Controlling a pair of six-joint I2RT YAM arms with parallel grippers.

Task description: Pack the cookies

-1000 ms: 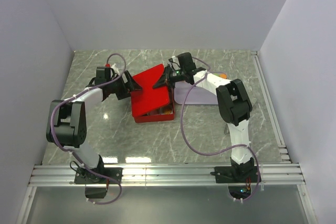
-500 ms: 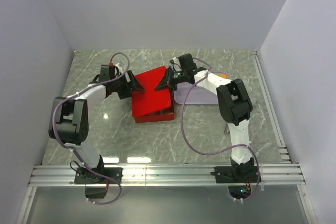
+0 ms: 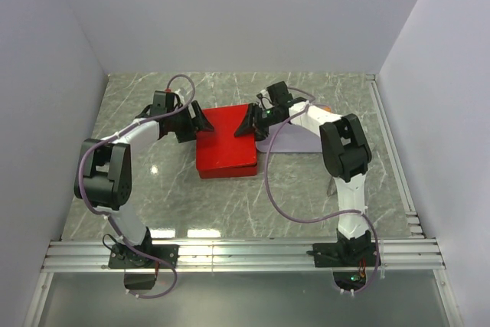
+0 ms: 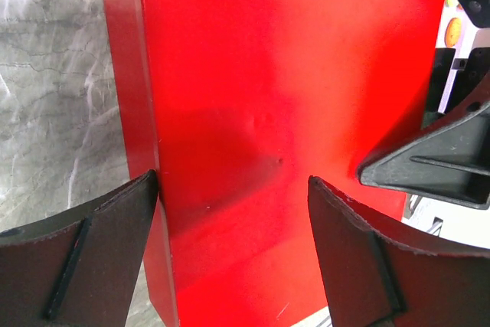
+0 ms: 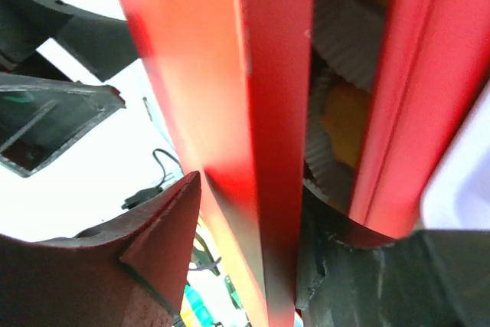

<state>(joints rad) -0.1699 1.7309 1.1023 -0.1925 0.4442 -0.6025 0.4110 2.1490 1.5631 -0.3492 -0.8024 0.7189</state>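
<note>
On the left of the grey marble table (image 3: 153,181), the left gripper (image 4: 232,185) reaches in toward the near-left side of the red lid (image 3: 226,142). Its jaws stand wide apart and hold nothing. In the left wrist view one dark finger (image 4: 84,250) sits just beside the lid's left edge, and the other hangs over the lid's flat top.

The lid lies in the middle of the table, roughly level over the red box (image 5: 413,82) and covering it in the overhead view.

At the lid's far right corner is the right gripper (image 3: 253,122). Its wrist view shows the lid's rim running between its two fingers, one against the outer face and one tucked under the edge. The jaws are partly spread, but the close, blurred view does not show whether they pinch the rim or merely flank it.

In the narrow gap between lid and box, that same view shows the cookies (image 5: 346,116). They appear as orange-yellow pieces sitting in white pleated paper cups (image 5: 344,44) inside the box.

Further right, behind the right arm, a pale lavender tray (image 3: 295,142) lies on the table. One more orange piece (image 3: 325,110) sits at its far right edge.
</note>
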